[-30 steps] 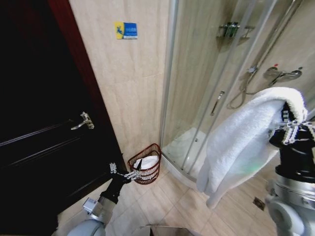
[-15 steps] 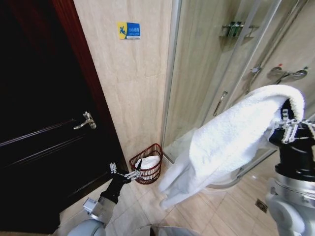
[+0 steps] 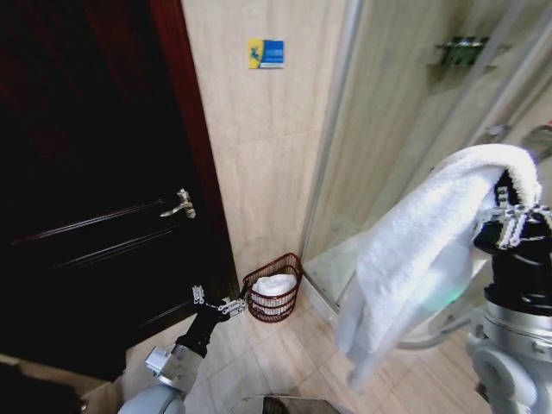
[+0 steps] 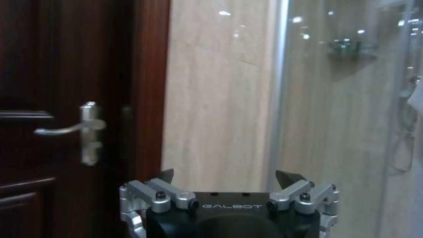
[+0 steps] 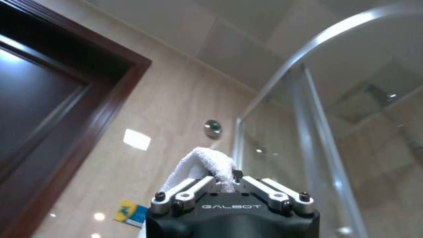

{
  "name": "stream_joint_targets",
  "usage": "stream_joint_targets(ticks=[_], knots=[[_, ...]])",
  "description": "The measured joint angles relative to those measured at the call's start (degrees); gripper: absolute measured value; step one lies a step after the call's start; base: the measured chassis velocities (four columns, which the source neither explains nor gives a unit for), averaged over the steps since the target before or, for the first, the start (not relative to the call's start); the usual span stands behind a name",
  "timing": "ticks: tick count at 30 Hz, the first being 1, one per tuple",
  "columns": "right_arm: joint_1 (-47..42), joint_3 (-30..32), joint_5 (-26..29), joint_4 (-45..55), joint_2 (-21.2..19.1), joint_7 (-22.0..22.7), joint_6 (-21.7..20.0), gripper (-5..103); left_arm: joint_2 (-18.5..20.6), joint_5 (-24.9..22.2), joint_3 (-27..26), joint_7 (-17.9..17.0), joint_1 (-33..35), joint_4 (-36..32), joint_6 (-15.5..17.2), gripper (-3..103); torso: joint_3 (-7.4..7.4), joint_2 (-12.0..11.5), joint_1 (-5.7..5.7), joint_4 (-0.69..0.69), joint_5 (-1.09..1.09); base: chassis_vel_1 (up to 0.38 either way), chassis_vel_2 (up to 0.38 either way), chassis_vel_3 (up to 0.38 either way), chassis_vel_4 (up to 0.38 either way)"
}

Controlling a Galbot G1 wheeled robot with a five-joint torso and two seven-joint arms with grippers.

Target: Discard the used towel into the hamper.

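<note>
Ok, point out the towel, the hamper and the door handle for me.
towel (image 3: 423, 250), head view, middle of the hanging white cloth.
hamper (image 3: 274, 307), head view, front of the reddish-brown wire wall.
door handle (image 4: 82, 130), left wrist view, on the silver lever by its plate.

The towel (image 3: 423, 259) drapes over the right gripper (image 3: 509, 211), hiding most of its fingers in the head view; in the right wrist view only a bunched fold (image 5: 201, 166) shows above the closed jaws. Right of the towel, the right arm runs off the picture's edge. The hamper (image 3: 274, 297) holds something white, perhaps another towel, too small to tell. The shower glass (image 3: 388, 155) above the hamper is blurred.
</note>
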Motion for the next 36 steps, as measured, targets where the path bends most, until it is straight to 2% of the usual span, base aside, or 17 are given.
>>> stream_joint_targets(ticks=[19,36], knots=[[0.4,1.2,0.6,0.0,-1.2,0.1,0.3,2,0.0,0.0,0.0,0.0,0.0,0.0,0.0,100,0.00,0.0,0.00,0.00,0.00,0.086,0.089,0.085,0.083],[0.5,1.1,0.6,0.0,-1.3,-0.2,0.6,2,0.0,0.0,0.0,0.0,0.0,0.0,0.0,100,0.00,0.0,0.00,-0.01,0.00,0.001,0.002,0.003,0.002]])
